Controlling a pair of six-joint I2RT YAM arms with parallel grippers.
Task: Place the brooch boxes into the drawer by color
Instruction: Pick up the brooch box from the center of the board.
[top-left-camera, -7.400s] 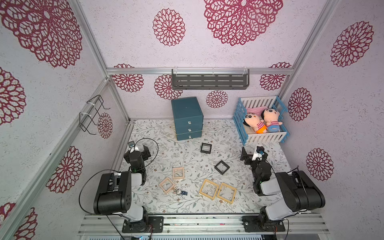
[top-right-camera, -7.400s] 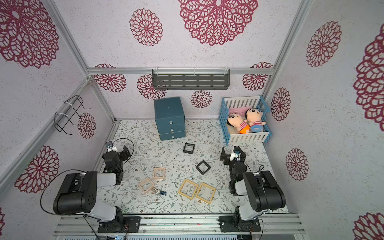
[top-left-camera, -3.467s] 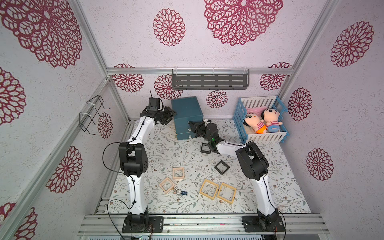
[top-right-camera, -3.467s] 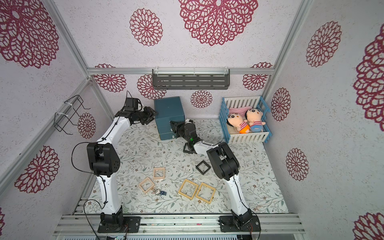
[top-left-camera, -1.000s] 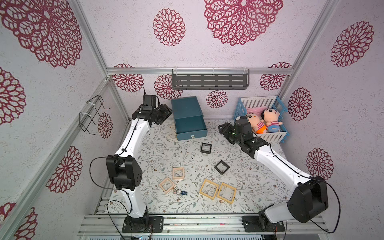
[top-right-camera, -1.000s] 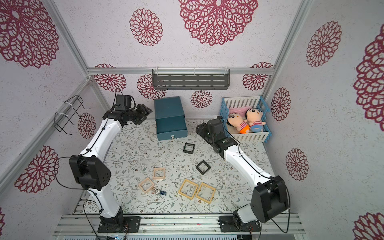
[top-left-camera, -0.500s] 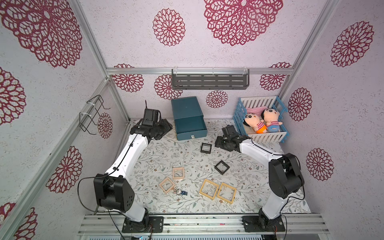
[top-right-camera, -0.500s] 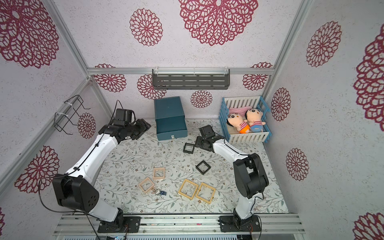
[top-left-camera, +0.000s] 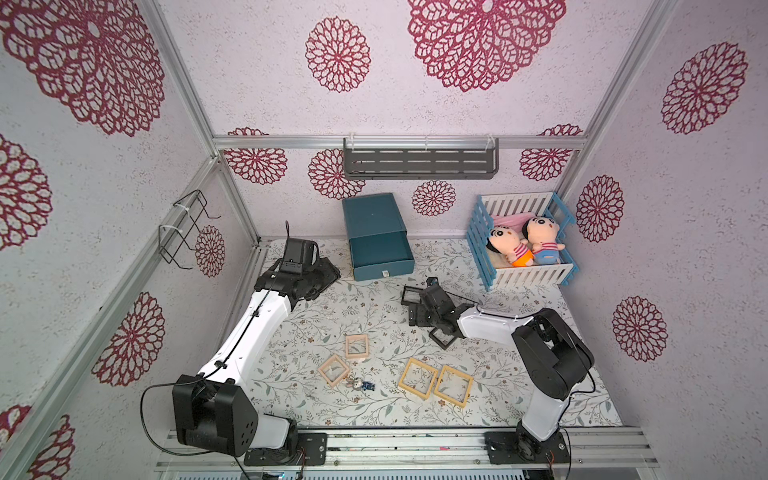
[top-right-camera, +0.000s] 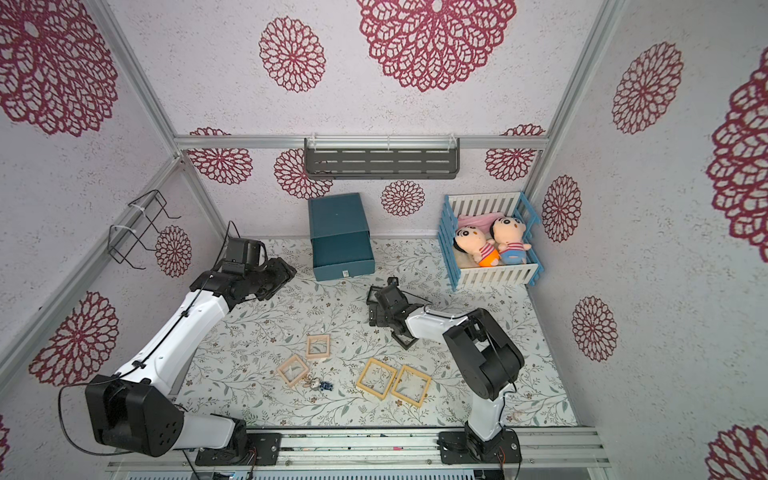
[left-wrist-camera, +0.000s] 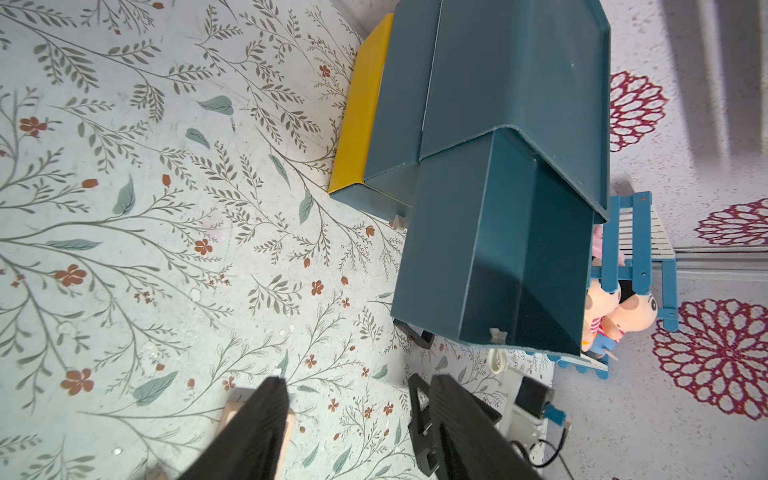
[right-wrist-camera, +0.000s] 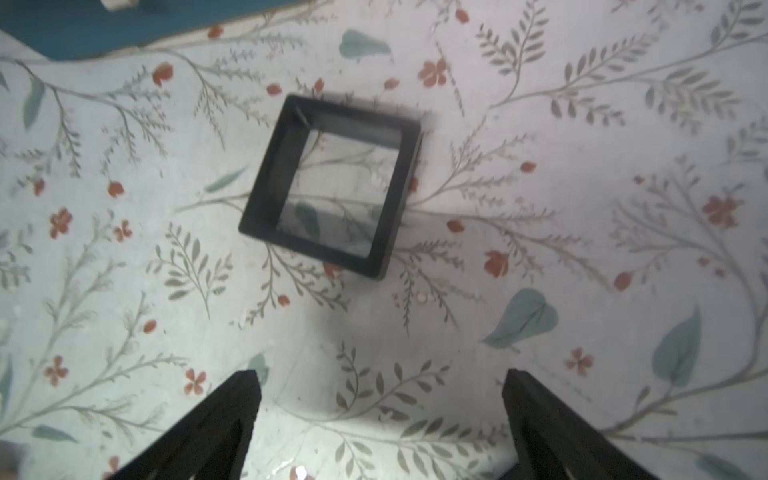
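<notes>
Six brooch boxes (top-left-camera: 418, 378), and not one of them is in the drawer (top-left-camera: 380, 253) yet, so all the sorting is ahead of me. One step looks done. The top drawer of the teal chest (top-right-camera: 336, 216) is pulled out toward me, and its inside looks bare in both top views. The lower drawers look shut from my left wrist.

My right fingers (right-wrist-camera: 380, 374) are spread wide and hold nothing. They hang just over the table, with one black box (right-wrist-camera: 332, 185) lying flat just ahead of them, near the drawer front. I take that for my first pick. The other black box (top-left-camera: 442, 337) lies partly under my right forearm. The two pale pink boxes (top-left-camera: 356, 347) sit near the middle. The two yellow-tan boxes (top-right-camera: 376, 379) lie side by side nearer my base, and a tiny trinket (top-left-camera: 361, 385) lies just beside one pink box. My left fingers (left-wrist-camera: 357, 380) are parted and empty, off to the chest's side and not touching it.

The table (top-left-camera: 299, 328) is pale, printed with leafy sprigs and small red flowers. The walls carry dark red rosettes on aluminium framing. A grey slatted shelf (top-left-camera: 419, 162) hangs on the back wall and a wire rack (top-left-camera: 183, 232) on my left. A blue-and-white crib (top-left-camera: 523, 274) with two dolls (top-left-camera: 523, 243) stands far right.
</notes>
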